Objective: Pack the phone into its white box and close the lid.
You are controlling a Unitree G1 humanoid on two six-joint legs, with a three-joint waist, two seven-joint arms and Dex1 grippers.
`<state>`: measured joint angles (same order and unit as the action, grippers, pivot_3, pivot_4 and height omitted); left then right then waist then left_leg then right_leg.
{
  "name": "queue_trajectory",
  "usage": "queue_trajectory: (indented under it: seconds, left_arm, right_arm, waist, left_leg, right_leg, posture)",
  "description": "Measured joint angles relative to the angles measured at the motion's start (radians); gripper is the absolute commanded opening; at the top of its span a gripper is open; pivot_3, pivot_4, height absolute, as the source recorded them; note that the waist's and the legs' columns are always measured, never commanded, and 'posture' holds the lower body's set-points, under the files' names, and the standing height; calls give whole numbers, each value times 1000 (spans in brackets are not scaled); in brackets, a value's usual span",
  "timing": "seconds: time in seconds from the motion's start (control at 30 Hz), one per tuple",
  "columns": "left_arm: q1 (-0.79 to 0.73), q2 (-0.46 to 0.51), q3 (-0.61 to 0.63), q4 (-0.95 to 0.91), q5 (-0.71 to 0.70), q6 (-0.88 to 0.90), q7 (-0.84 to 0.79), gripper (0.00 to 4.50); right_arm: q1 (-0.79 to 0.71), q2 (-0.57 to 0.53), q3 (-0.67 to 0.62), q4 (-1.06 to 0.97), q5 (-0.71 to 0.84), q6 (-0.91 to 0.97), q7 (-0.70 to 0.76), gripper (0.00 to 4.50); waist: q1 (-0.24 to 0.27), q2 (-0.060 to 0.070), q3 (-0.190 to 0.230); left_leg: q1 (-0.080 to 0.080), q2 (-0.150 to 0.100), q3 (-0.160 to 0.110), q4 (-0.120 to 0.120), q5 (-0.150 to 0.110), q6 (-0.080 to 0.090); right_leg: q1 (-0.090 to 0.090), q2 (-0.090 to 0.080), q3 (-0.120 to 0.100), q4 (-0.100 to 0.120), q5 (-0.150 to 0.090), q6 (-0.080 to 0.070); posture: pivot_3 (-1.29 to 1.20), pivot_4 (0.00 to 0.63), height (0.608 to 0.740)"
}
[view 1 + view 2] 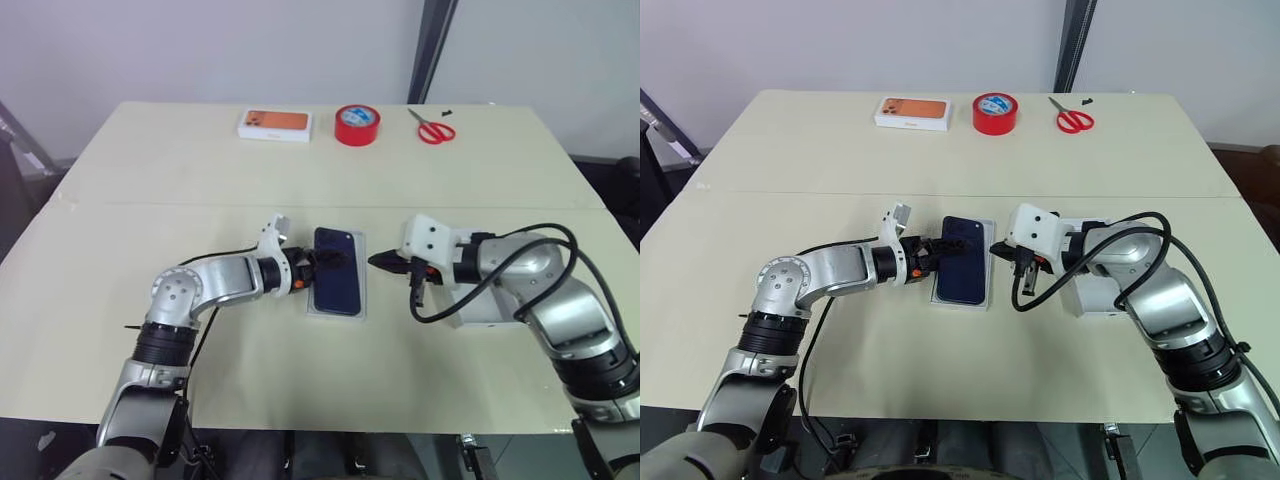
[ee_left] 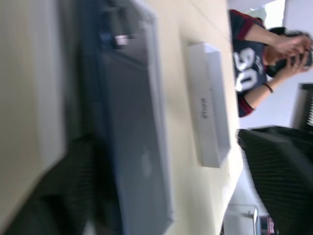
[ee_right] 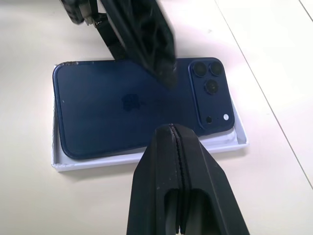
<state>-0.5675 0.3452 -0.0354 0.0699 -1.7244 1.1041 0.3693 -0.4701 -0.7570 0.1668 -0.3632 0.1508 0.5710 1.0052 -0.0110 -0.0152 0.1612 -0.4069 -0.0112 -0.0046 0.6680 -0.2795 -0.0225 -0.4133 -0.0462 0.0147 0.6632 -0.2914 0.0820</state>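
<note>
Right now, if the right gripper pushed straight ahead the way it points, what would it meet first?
Most likely the phone lying in the white box: the shut right gripper aims at its near long edge. The box's rim might come first; depth is unclear.

You have the phone (image 1: 337, 271) lying in the white box (image 1: 361, 298) at the centre of the table (image 1: 150, 180). The left gripper (image 1: 322, 262) sits over its left edge; the right gripper (image 1: 383, 262) is just right of it. What looks like the lid (image 1: 480, 308) lies lower right, behind the right arm. Along the top edge run a second box (image 1: 275, 125), a tape roll (image 1: 357, 125) and scissors (image 1: 432, 127).
</note>
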Motion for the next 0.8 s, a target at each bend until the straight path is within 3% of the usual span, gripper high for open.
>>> queue_trajectory:
  seconds: [0.23, 0.5, 0.63, 0.7, 0.77, 0.8]
  left_arm:
    - [-36, 100, 0, -107, 106, 68, -70, 4453]
    - [-57, 130, 4, -173, 137, 90, -113, 4453]
    - [-30, 310, -5, -274, 412, 24, -237, 4453]
    - [-4, 419, -87, -315, 619, -40, -334, 4453]
    - [35, 463, -168, -321, 771, -91, -422, 4453]
    - [53, 471, -208, -321, 835, -119, -467, 4219]
  right_arm:
    - [-8, 0, 4, 17, 0, -11, -3, 0]
    - [-22, 0, 14, 39, -3, -21, -6, 0]
    - [-20, -26, 15, 64, -28, -20, -19, 0]
    - [-19, -30, 21, 86, -59, -22, -40, 0]
    - [-19, -30, 41, 115, -91, -24, -58, 0]
    - [-18, -30, 54, 124, -104, -24, -61, 0]
  waist:
    - [1, 0, 0]
    - [-1, 0, 0]
    - [-6, 1, 0]
    - [-1, 1, 0]
    - [3, 1, 0]
    - [5, 0, 1]
  left_leg:
    - [0, 0, 0, 0, 0, 0]
    - [0, 0, 0, 0, 0, 0]
    - [1, 0, 1, -1, 1, -1]
    - [1, 0, 1, -1, 1, -1]
    - [1, 0, 2, -1, 0, -1]
    - [0, 0, 1, -1, 0, 0]
  right_leg:
    - [0, 0, 0, 0, 0, 0]
    - [0, 0, 0, 0, 0, 0]
    - [0, 2, 1, 0, 0, 0]
    - [1, 1, 1, 0, 0, 0]
    - [1, 1, 1, -1, 0, 0]
    - [1, 1, 1, -1, 0, 0]
  posture:
    - [0, 150, 729]
    - [0, 150, 729]
    - [0, 150, 729]
    - [0, 150, 729]
    - [0, 150, 729]
    - [0, 150, 729]
